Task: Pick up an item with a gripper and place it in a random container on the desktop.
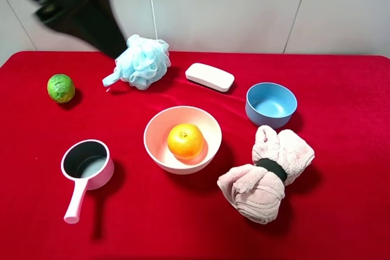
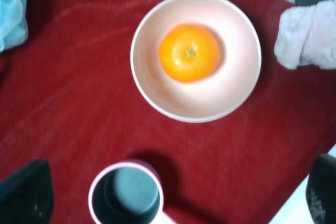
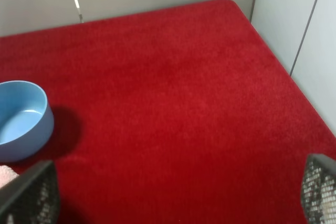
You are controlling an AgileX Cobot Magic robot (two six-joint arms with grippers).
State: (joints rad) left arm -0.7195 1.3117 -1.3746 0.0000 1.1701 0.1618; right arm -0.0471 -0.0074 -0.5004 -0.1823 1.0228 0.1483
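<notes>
One pink saucepan (image 1: 86,167) sits at seven o'clock on the red table (image 1: 341,211). One orange (image 1: 185,140) lies in the single pink bowl (image 1: 157,127). Both the left claw (image 2: 173,192) and the right claw (image 3: 178,195) stand apart, empty; no writing is legible.

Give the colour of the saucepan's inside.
Dark grey inside the saucepan, with a pale pink rim; the left wrist view shows it best.

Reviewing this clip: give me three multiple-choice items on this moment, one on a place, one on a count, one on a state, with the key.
1. Where is the orange?
A. on the red cloth
B. in the pink bowl
C. in the blue bowl

2. How many bowls stand on the desktop?
A. one
B. two
C. four

3. What is the left gripper holding?
A. nothing
B. the lime
C. the orange

Key: B, the fruit sits inside the pink bowl's rim; B, one pink and one blue; A, its fingers are spread wide with the pink bowl and pink saucepan below.
</notes>
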